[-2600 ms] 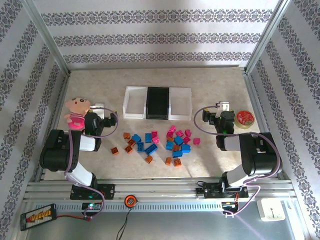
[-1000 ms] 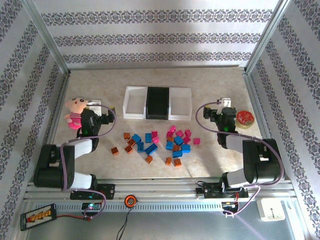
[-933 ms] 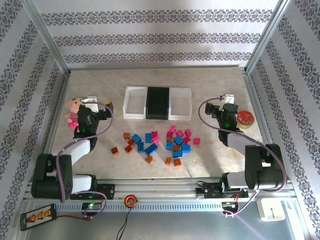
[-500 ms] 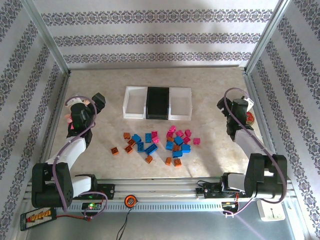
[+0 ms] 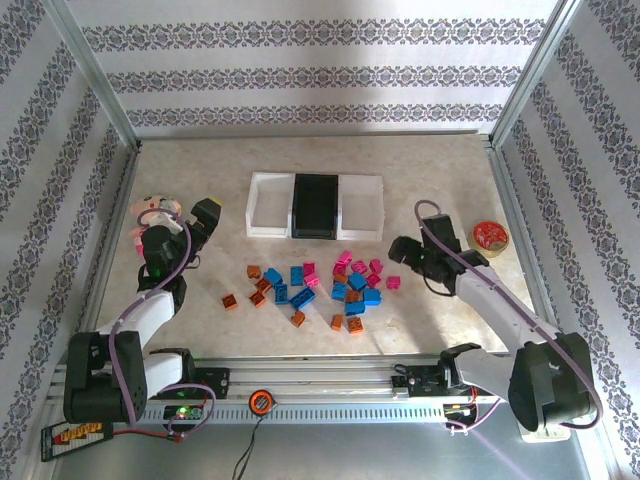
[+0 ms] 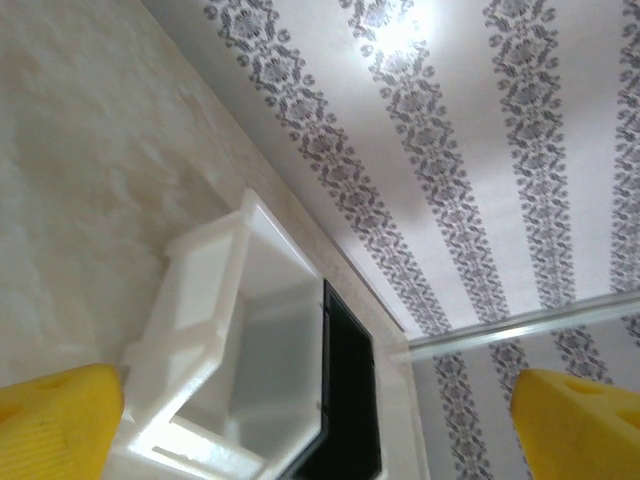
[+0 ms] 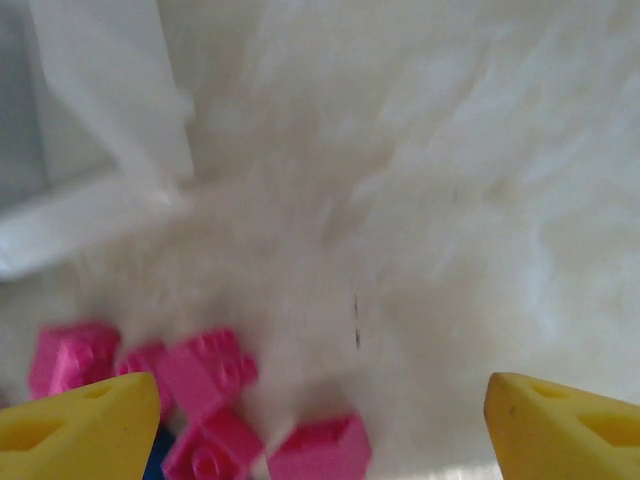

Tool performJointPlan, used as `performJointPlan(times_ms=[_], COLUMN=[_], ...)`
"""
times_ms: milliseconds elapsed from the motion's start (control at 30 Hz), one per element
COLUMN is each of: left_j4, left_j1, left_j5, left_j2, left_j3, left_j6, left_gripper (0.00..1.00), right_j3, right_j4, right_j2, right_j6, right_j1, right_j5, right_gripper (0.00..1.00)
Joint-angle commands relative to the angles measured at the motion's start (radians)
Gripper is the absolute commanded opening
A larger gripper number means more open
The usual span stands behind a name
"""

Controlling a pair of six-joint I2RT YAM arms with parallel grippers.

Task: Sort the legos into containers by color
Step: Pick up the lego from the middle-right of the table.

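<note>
Now ease the right gripper (image 7: pixel 320 425), jaws wide apart and empty, left onto one pink lego (image 7: pixel 205 372); straddle it squarely, then close gently.

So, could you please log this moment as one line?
left gripper: open | right gripper: open, near pink legos | legos: loose on table

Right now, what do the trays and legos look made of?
The white trays look like thin moulded plastic, semi-glossy, with light catching their rims. The black tray seems matte plastic. The legos look like hard, shiny plastic with moulded studs.
</note>
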Motion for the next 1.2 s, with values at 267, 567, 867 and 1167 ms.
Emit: performJointPlan(times_ms=[267,567,867,1167], left_j4=[-0.02,-0.057,-0.072,-0.137], left_j1=[0.002,0.0,0.0,0.0], left_j5=[0.093,0.097,0.094,0.119], left_j2=[-0.047,-0.065,-0.068,-0.058], left_j3=[-0.043,-0.045,-0.043,-0.016], left_j6=[-0.023,-0.014,-0.011,-0.008], left_gripper=[0.99,0.99,0.99,0.99], right_j3=[0.016,0.075,0.083,0.076], right_j4=[-0.151,-0.118,-0.082,-0.075], right_j2=[0.089,0.227,0.3,0.311], right_j6=[-0.087,-0.139,-0.165,-0.18], right_j1=[0.139,0.148,0.145,0.13], right_j5=[-0.054,0.002,0.011,0.002], right_gripper=[0.69,0.65,0.5,0.31])
